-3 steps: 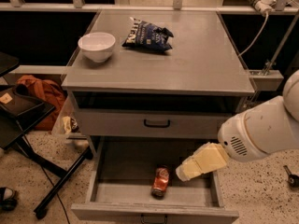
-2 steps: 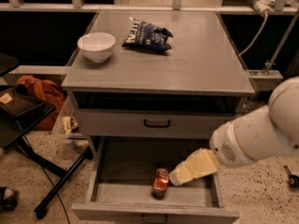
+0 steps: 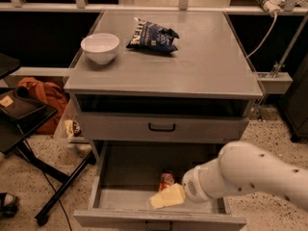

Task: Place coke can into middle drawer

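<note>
Tool (image 3: 166,196), state we cannot tell, sits just before the coke can (image 3: 167,179) in the drawer (image 3: 120,191); we risk brushing it over.

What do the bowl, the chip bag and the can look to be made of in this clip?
Bowl: likely glazed ceramic, white and smooth with a soft sheen. Chip bag: plastic foil, crinkled and glossy. Can: probably thin painted metal, red, in the open drawer. The tool hangs just in front of the can, over the drawer.

The white arm (image 3: 255,172) extends low across the view, its hand (image 3: 162,198) tilted slightly downward.
</note>
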You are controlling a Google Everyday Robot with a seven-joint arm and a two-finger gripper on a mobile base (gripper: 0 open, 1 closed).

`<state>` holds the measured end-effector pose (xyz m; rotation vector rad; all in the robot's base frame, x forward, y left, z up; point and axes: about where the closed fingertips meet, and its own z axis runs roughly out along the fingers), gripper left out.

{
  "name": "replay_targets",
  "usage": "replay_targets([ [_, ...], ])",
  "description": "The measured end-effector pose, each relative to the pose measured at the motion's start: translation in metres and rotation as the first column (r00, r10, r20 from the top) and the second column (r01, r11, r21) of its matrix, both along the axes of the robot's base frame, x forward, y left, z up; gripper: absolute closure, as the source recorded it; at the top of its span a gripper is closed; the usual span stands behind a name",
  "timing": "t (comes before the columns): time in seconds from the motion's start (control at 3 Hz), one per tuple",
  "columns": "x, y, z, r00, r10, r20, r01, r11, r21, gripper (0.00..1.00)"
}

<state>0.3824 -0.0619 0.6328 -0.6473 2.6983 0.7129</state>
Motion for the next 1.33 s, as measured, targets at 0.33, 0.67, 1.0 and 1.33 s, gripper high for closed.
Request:
replay_targets([
  [0.33,-0.018,0.032,-0.061,0.9939,-0.075,-0.081,0.082,0.992,0.095,0.00],
  [0.67,-0.004,0.035,-0.068,0.9927,-0.112,-0.045,0.116,0.987,0.114,0.00],
  [1.0,-0.003,0.035,-0.068,0.9927,-0.112,-0.044,0.116,0.987,0.114,0.00],
  [1.33,0.000,0.034,-0.071,0.9857,-0.159,-0.055,0.164,0.980,0.109,0.00],
])
